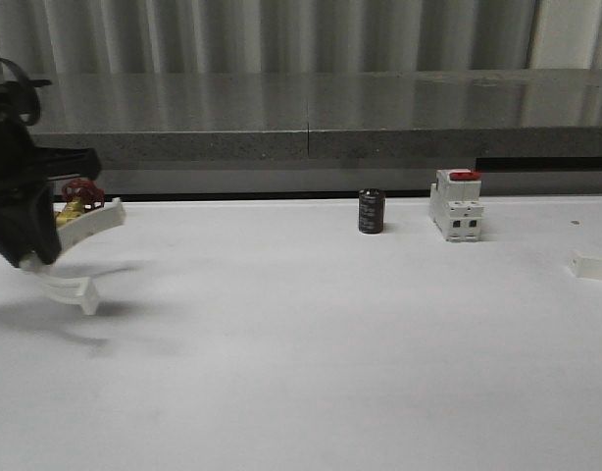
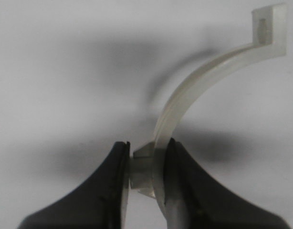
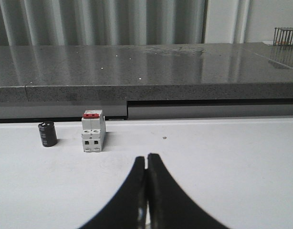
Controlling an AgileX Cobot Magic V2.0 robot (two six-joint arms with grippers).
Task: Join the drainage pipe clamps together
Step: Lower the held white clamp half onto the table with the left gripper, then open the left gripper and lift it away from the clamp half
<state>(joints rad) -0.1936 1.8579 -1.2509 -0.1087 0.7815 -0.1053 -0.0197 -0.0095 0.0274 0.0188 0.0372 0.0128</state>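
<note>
My left gripper [image 2: 146,153] is shut on the middle of one white drainage pipe clamp [image 2: 194,90]. The clamp's arc curves away from the jaws on both sides. In the front view this gripper [image 1: 33,259] hangs at the far left, holding the clamp [image 1: 71,290] just above the table. My right gripper [image 3: 147,158] is shut with nothing between its fingers, well above bare table.
A brass valve with a red handle [image 1: 79,193] sits behind the left clamp. A dark cylinder [image 1: 371,211] and a white breaker with a red switch [image 1: 456,204] stand mid-table at the back. A white plastic piece [image 1: 595,267] lies at the right edge.
</note>
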